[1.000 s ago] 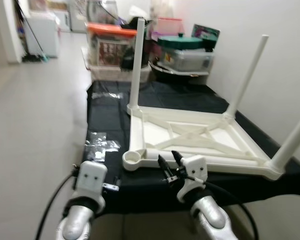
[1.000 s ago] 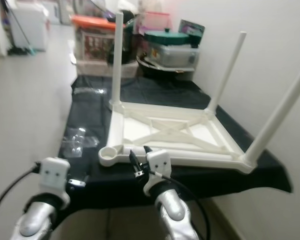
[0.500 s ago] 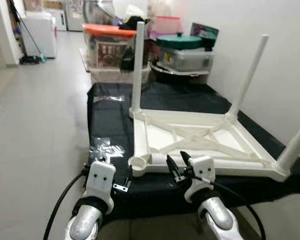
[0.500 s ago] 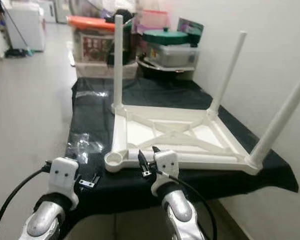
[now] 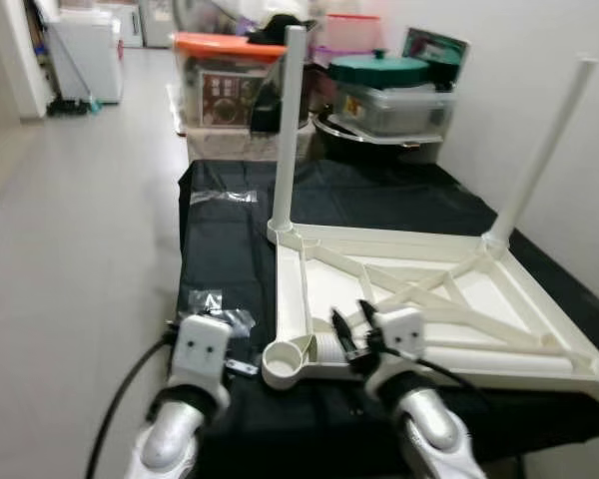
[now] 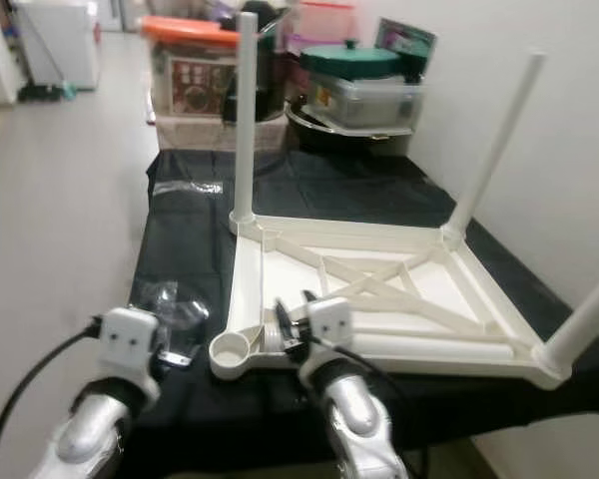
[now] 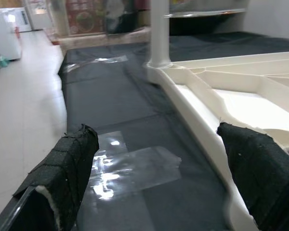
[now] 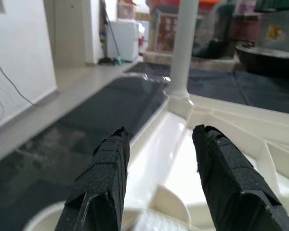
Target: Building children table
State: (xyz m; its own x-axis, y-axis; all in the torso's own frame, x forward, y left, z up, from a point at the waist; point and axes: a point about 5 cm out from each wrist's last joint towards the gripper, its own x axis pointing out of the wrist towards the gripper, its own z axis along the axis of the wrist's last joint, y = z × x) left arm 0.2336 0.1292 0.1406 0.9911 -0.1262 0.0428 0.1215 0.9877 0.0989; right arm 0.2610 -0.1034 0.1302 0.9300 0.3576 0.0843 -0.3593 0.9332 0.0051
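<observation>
White upturned table [image 5: 419, 299] carries three legs; left pincer [image 7: 159, 178] and right pincer [image 8: 159, 187] gape.

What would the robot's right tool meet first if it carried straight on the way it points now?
Probably the white table frame. The right tool, fingers apart, points along the frame's near side rail; further on that line stands the upright leg. Depth is unclear, so it may already be over the rail.

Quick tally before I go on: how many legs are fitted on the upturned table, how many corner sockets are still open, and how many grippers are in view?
Fitted table legs: 3
Open corner sockets: 1
Grippers, left gripper and right gripper: 2
Total: 6
</observation>
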